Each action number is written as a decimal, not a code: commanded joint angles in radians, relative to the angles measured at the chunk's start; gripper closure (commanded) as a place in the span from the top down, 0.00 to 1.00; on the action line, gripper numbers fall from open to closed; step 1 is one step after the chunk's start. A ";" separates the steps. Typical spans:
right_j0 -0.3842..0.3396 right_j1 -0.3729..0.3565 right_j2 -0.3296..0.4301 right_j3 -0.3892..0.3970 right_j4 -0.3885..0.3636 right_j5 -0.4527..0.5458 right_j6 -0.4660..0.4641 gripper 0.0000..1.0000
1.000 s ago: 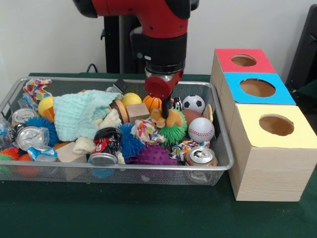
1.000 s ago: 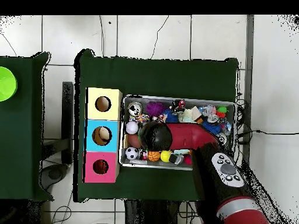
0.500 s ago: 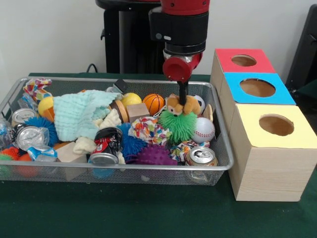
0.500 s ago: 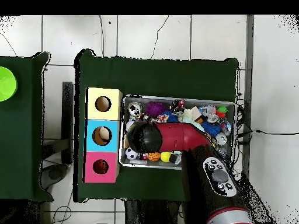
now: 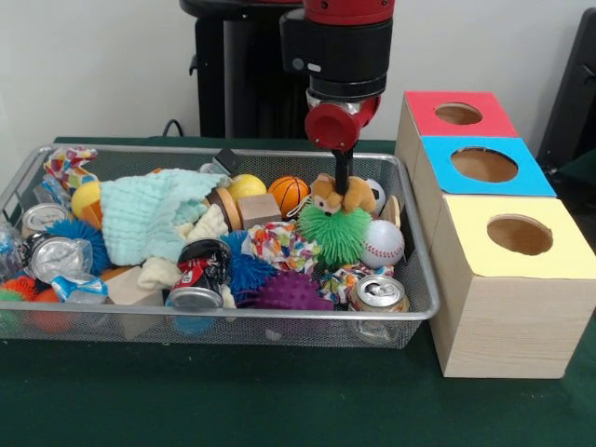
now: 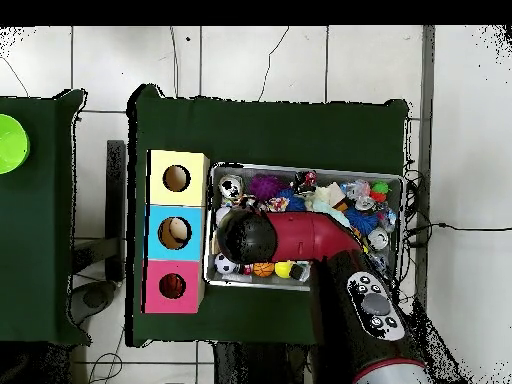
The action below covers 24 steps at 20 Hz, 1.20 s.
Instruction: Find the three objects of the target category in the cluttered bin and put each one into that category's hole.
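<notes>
Orange plush, one, gripped by pincer beside three boxes' holes.

Front camera faces robot; overhead looks straight down.

A red and black robot arm ends in a red-capped hand with thin black fingers. Directly at the hand sits an orange-brown plush animal, and just below it a bright green spiky ball. Beside the hand on one side is an orange basketball with black lines and a yellow ball; on the other side, a white baseball with red stitching. Farther off lies a mint knitted cloth. The bin is silver wire mesh on a dark green counter. Three pale wooden boxes have tops of red, blue and yellow.
</notes>
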 commanded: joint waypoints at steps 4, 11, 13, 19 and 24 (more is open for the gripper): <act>-0.060 -0.022 0.025 0.085 -0.046 0.116 0.056 0.00; -0.026 -0.113 0.048 0.220 -0.022 0.137 0.094 0.00; -0.011 -0.135 0.045 0.245 -0.006 0.145 0.120 0.00; 0.034 -0.180 0.032 0.287 0.033 0.170 0.178 0.00; 0.071 -0.179 0.027 0.296 0.056 0.144 0.220 0.00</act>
